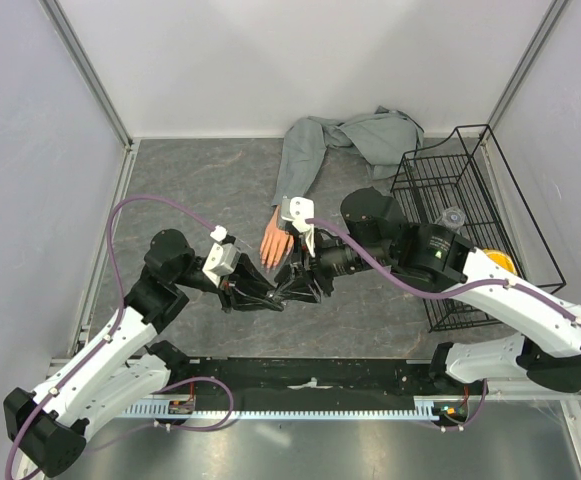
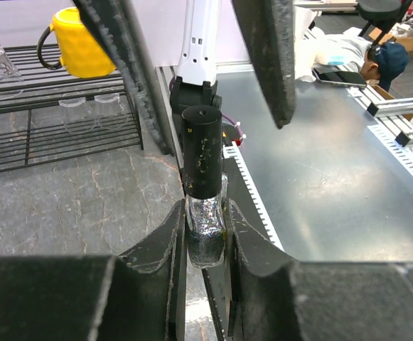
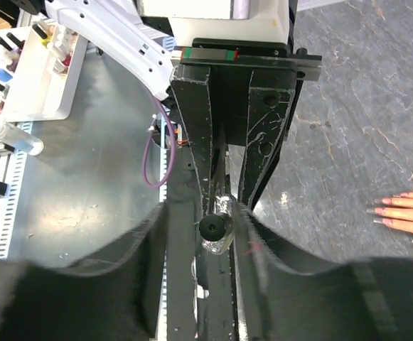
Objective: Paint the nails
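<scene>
Left wrist view: left gripper (image 2: 205, 245) clamped on upright nail-polish bottle (image 2: 204, 213); right gripper (image 3: 214, 217) spread, straddling black cap (image 2: 202, 149) without touching. Item: nails (image 3: 377, 211) on mannequin hand (image 1: 273, 247), just behind both grippers. Step: uncapping. Next: pinch cap squarely, twist off.

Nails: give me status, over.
Left pincer shut on small bottle. Right pincer open around its cap. Nails clear of both pincers. Nothing blocking.

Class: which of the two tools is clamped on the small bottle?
The left tool: its fingers pinch the glass body of the bottle, whereas the right tool stands open, straddling the black cap without gripping it.
</scene>
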{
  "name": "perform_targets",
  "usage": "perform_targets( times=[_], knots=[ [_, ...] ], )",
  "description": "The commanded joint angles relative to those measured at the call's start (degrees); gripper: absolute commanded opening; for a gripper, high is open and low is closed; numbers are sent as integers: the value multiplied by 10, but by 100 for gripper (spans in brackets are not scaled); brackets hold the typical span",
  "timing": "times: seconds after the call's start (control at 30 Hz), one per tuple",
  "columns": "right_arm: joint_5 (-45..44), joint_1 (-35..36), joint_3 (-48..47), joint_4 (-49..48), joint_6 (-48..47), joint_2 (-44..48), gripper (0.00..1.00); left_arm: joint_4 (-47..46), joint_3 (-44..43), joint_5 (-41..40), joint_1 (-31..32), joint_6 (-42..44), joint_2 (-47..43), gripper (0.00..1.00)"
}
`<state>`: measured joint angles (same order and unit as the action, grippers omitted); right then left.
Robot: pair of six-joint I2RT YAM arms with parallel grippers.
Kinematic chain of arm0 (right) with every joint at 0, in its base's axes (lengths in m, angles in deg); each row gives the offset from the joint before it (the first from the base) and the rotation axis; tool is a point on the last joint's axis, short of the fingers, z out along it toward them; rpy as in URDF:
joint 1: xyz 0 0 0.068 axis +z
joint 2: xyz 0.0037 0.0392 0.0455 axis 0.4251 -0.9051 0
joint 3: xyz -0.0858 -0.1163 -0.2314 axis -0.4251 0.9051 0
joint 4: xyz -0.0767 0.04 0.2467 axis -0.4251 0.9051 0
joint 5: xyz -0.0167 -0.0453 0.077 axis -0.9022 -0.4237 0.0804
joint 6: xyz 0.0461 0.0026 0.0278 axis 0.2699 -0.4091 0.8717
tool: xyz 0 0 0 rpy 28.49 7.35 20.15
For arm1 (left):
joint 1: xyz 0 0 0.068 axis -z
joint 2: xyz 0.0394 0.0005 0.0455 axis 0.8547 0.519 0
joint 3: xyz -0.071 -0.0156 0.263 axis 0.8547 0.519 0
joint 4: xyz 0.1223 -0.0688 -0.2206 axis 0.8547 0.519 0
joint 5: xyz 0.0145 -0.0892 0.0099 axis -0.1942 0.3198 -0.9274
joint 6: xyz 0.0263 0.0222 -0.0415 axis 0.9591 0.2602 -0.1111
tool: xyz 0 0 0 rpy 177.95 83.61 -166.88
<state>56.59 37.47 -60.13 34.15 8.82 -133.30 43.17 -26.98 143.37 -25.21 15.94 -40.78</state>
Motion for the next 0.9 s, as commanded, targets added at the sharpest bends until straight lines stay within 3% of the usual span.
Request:
perform_targets(
  times=[0.0,0.13,0.23,0.4,0.5,0.63,0.67,0.73,0.87],
  knots=[
    [20,-4,5,-26,-9,-8,42,-23,0,10,0,-18,-4,2],
    [14,-4,9,-27,-8,-11,22,-23,1,1,-1,-18,-6,2],
    [6,-4,16,-28,-8,-11,20,-23,-1,-6,-1,-16,-8,2],
    [-10,-3,34,-28,6,-7,0,-17,-2,-44,-4,-14,-14,2],
    [-52,-2,60,-47,41,4,0,-1,-3,-120,-9,-12,-22,2],
    [-244,28,65,-71,136,9,0,36,-13,-309,-11,10,-45,2],
    [-362,59,64,-77,170,8,0,37,-10,-329,-11,17,-53,2],
    [-453,89,77,-99,308,2,0,28,-1,-366,-12,36,-74,2],
    [-652,203,69,-108,395,-45,0,34,9,-397,-12,47,-86,2]
  ],
)
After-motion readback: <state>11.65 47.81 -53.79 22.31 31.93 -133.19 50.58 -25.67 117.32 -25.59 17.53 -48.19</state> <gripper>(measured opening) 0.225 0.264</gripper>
